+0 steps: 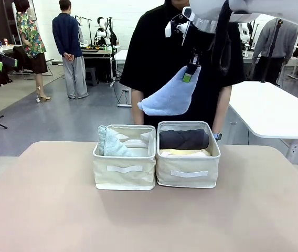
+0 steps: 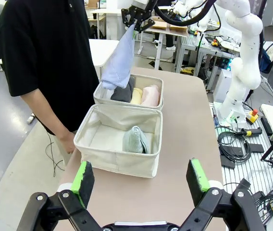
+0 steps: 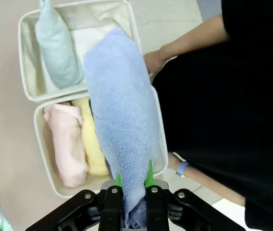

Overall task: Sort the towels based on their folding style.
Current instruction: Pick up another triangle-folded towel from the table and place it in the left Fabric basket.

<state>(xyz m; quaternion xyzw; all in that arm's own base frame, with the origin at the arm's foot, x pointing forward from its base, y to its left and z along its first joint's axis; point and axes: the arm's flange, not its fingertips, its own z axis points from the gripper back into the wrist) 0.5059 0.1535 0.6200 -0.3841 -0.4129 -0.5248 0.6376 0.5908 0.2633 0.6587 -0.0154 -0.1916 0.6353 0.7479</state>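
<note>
**Spotter:** Your left tool (image 2: pixel 140 177) sits closest to the lens in its own wrist view. Its green pads (image 2: pixel 83 175) are spread wide with nothing between them, and it hovers over the table (image 1: pixel 60 220) on your side of the left bin (image 2: pixel 117 161).

**Operator:** And the other one?

**Spotter:** Your right tool (image 3: pixel 133 182) is pinched narrow on the light blue towel (image 3: pixel 119 106), gripping its thin end. You've got it raised high in front of the person (image 1: pixel 159 52). The towel hangs down and widens toward its lower end.

**Operator:** Where is that lower end relative to the bins?

**Spotter:** It hangs above the far rims, about where the two bins meet. From the front it looks clear of both, touching neither.

**Operator:** What's already inside?

**Spotter:** The left bin holds the teal-green towel (image 2: pixel 135 140), a cone lying toward one side. The right bin (image 1: pixel 188 176) holds the rolls side by side. The dark grey towel (image 1: pixel 184 139) is farthest from you and the yellow towel (image 2: pixel 136 96) is next to it. The pale pink towel (image 3: pixel 67 144) is nearest your side.

**Operator:** Any hands near your work?

**Spotter:** One of the person's hands (image 2: pixel 69 142) is down at the table edge, just beside the left bin's far wall.
</note>
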